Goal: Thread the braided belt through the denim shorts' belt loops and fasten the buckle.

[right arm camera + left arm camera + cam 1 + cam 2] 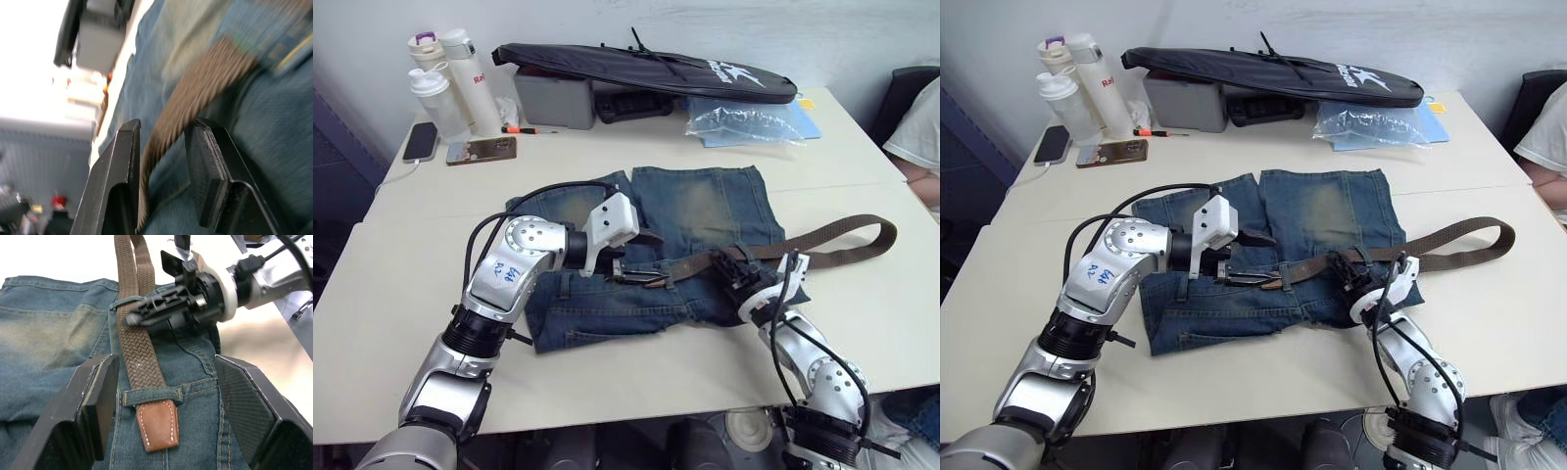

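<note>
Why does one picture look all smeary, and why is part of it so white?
The right wrist view is the smeary one: the braided belt between the right gripper fingers is streaked, and the far corner is washed out white. The left wrist view is sharp; you can see the belt's weave and the stitches on its leather tip.

Buckle can't be made out anywhere; the braided belt (773,250) folds back past the shorts' edge, and its far end is hidden behind the right gripper (741,271). In the right wrist view the belt (195,93) is smeared by blur, so contact with the fingers (210,161) can't be judged (strap sits between them). The left gripper (164,396) is cut by the bottom edge of the left wrist view. Denim shorts (705,206) are partly hidden under both arms. A person's sleeve (918,127) is cut off at the right edge. Bottle labels (478,78) too small to read.
</note>
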Robot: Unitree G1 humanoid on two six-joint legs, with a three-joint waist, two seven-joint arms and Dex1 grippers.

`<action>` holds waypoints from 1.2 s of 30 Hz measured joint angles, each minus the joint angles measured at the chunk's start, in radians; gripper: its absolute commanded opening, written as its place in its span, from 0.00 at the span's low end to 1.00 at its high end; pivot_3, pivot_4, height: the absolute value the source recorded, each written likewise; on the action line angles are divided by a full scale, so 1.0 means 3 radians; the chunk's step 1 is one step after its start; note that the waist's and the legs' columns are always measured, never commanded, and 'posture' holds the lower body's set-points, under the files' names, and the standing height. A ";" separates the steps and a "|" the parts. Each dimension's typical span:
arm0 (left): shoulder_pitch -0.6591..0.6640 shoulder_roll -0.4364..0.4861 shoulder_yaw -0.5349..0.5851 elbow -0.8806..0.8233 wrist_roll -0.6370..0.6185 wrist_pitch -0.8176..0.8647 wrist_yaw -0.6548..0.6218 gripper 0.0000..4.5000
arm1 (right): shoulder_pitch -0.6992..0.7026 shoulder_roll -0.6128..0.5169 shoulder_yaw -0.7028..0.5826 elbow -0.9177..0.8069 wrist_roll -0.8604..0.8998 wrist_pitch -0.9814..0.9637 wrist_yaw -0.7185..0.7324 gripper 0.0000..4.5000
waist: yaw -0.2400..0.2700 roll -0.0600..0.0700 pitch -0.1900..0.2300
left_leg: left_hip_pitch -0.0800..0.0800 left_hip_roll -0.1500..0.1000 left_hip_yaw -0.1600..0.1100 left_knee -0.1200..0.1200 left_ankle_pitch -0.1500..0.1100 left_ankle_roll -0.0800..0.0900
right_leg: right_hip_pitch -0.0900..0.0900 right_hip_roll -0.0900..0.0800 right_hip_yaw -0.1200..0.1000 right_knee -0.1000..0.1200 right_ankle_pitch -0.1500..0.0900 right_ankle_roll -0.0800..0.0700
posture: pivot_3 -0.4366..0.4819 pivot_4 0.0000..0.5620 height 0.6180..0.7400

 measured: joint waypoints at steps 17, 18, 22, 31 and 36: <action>-0.0010 0.0197 0.0015 0.0057 0.0060 -0.0056 -0.0067 0.76 | -0.0053 -0.0060 0.0282 0.0004 0.0164 -0.0001 -0.0171 0.00 | -0.0044 -0.0002 -0.0004 | -0.0017 0.0000 0.0011 -0.0002 0.0006 -0.0006 | -0.0031 0.0005 0.0012 0.0026 0.0000 0.0001 | 0.48 0.27 0.33; -0.0010 0.0207 0.0015 0.0071 0.0064 -0.0059 -0.0068 0.76 | -0.0036 -0.0043 0.0349 -0.0033 0.0146 0.0017 -0.0186 0.00 | -0.0052 -0.0002 -0.0004 | -0.0018 0.0000 0.0012 -0.0002 0.0006 -0.0006 | -0.0032 0.0006 0.0012 0.0027 0.0000 0.0001 | 0.48 0.27 0.33; -0.0010 0.0240 0.0015 0.0094 0.0071 -0.0060 -0.0068 0.76 | 0.0014 0.0008 0.0658 -0.0168 0.0017 0.0080 -0.0216 0.00 | -0.0068 -0.0003 -0.0005 | -0.0018 0.0007 0.0014 -0.0003 0.0006 -0.0008 | -0.0037 0.0014 0.0016 0.0027 0.0000 0.0000 | 0.48 0.27 0.33; -0.0010 0.0318 0.0011 0.0082 0.0070 -0.0028 -0.0116 0.76 | -0.0091 0.0042 0.1037 -0.0148 -0.0462 0.0076 -0.0041 0.00 | -0.0087 -0.0014 -0.0012 | -0.0010 0.0038 0.0024 0.0000 0.0001 -0.0008 | -0.0037 0.0029 0.0026 0.0025 -0.0001 -0.0004 | 0.48 0.27 0.33; -0.0010 0.0387 0.0005 0.0081 0.0102 -0.0030 -0.0174 0.76 | -0.0106 0.0035 0.1117 -0.0108 -0.0598 0.0103 0.0088 0.26 | -0.0119 -0.0016 -0.0013 | -0.0005 0.0050 0.0027 -0.0002 -0.0002 -0.0012 | -0.0037 0.0043 0.0030 0.0026 -0.0004 -0.0014 | 0.48 0.27 0.33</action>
